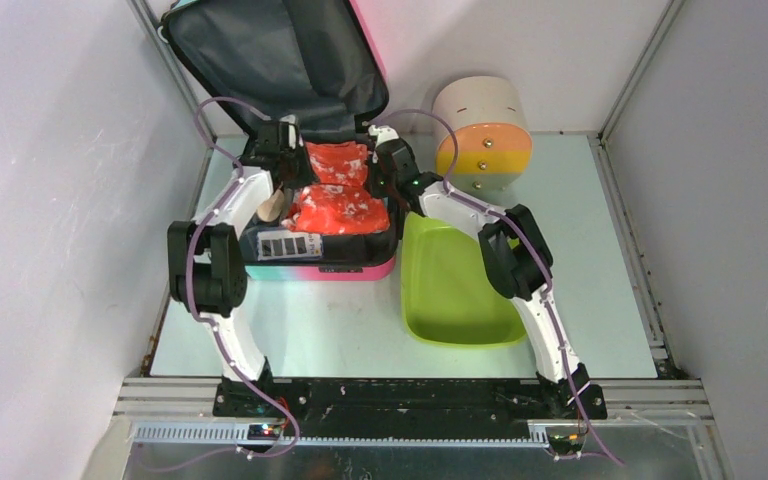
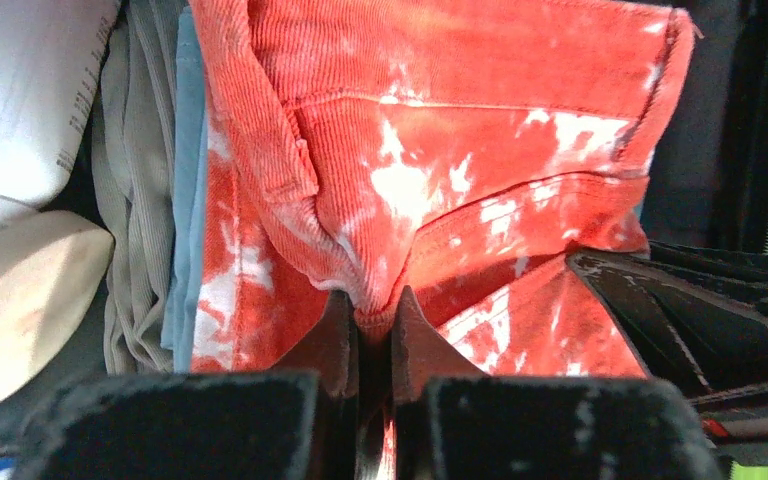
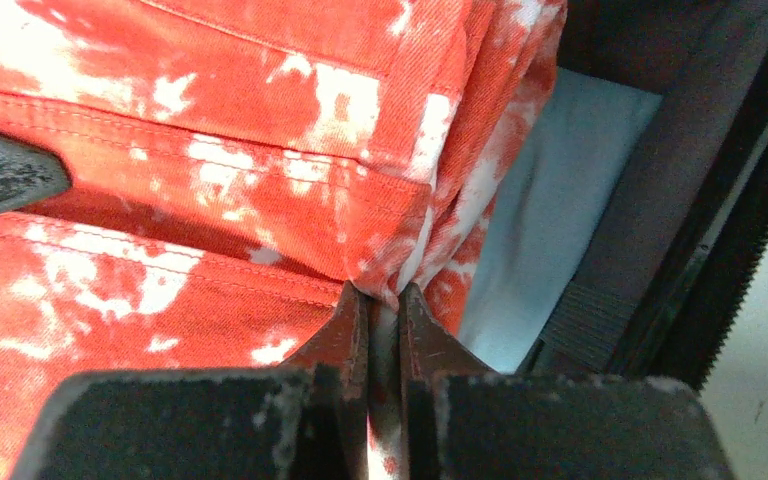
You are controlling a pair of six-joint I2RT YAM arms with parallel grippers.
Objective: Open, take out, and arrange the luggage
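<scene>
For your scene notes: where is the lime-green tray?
In the top view, the lime-green tray lies right of the open suitcase, beside the right arm.

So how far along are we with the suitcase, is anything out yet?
Opening is done: the luggage lid stands up. In hand: the left gripper and right gripper are both shut on the red-and-white garment, which lies inside the case. Left: lifting it out, then the grey and blue folded cloths and white bottle beside it, and arranging everything.

It was a robotics lab cell: plain white wall panels [image 1: 50, 200] in aluminium framing [image 1: 160, 398] enclosed a pale grey-blue desk [image 1: 340, 320].
</scene>
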